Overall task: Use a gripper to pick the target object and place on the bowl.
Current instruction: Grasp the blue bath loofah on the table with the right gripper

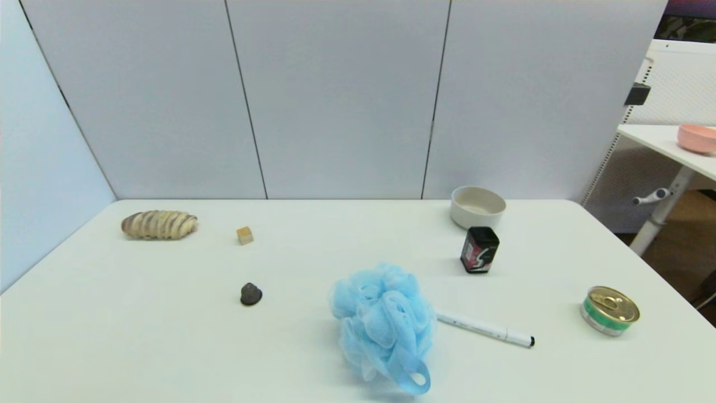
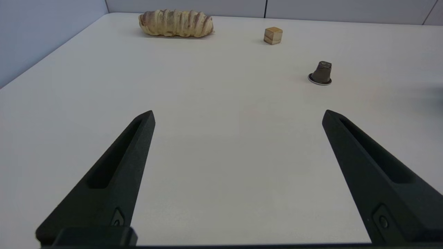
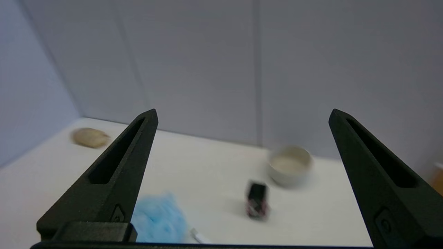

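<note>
The light-blue mesh bath pouf (image 1: 386,322) lies on the white table near the front middle, its blue ribbon loop (image 1: 415,380) toward the front edge. It also shows in the right wrist view (image 3: 159,221). The off-white bowl (image 1: 477,206) stands at the back right, empty, and shows in the right wrist view too (image 3: 290,165). Neither arm shows in the head view. My right gripper (image 3: 243,114) is open and empty, above the table, back from the pouf. My left gripper (image 2: 238,116) is open and empty, low over bare table at the left.
A black tin (image 1: 479,249) stands between the pouf and the bowl. A white marker (image 1: 485,328) lies right of the pouf. A green can (image 1: 609,310) sits at the right. A bread loaf (image 1: 159,224), wooden cube (image 1: 244,235) and dark capsule (image 1: 250,294) are at the left. A pink bowl (image 1: 697,137) is on a side table.
</note>
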Action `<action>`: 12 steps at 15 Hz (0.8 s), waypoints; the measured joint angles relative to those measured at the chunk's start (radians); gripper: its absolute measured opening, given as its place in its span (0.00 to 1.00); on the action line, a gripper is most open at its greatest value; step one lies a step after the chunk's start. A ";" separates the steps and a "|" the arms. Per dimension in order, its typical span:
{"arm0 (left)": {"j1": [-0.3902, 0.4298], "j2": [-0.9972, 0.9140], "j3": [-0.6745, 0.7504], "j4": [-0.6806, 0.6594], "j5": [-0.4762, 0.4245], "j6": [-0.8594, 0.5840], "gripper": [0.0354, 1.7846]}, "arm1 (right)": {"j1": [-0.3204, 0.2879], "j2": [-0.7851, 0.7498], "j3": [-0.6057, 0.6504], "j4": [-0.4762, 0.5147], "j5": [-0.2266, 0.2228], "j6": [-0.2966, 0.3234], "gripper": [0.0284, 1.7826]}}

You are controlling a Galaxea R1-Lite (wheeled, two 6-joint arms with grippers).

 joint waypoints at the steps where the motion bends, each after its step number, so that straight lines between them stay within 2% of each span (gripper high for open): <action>1: 0.000 0.000 0.000 0.000 0.000 0.000 0.96 | 0.058 0.083 -0.088 0.003 -0.001 0.000 0.96; 3: 0.000 0.000 0.000 0.000 0.000 0.000 0.96 | 0.184 0.239 -0.236 0.007 -0.002 0.000 0.96; 6: 0.000 0.000 0.000 0.000 0.001 0.000 0.96 | 0.380 0.439 -0.360 0.010 -0.002 -0.006 0.96; 8: 0.000 0.000 0.000 0.000 0.000 0.000 0.96 | 0.460 0.536 -0.387 0.028 0.006 -0.006 0.96; 9: 0.000 0.000 0.000 0.000 0.000 0.000 0.96 | 0.487 0.578 -0.391 0.073 0.006 -0.009 0.96; 12: 0.000 0.000 0.000 0.000 0.000 0.000 0.96 | 0.515 0.674 -0.387 0.247 0.004 -0.050 0.96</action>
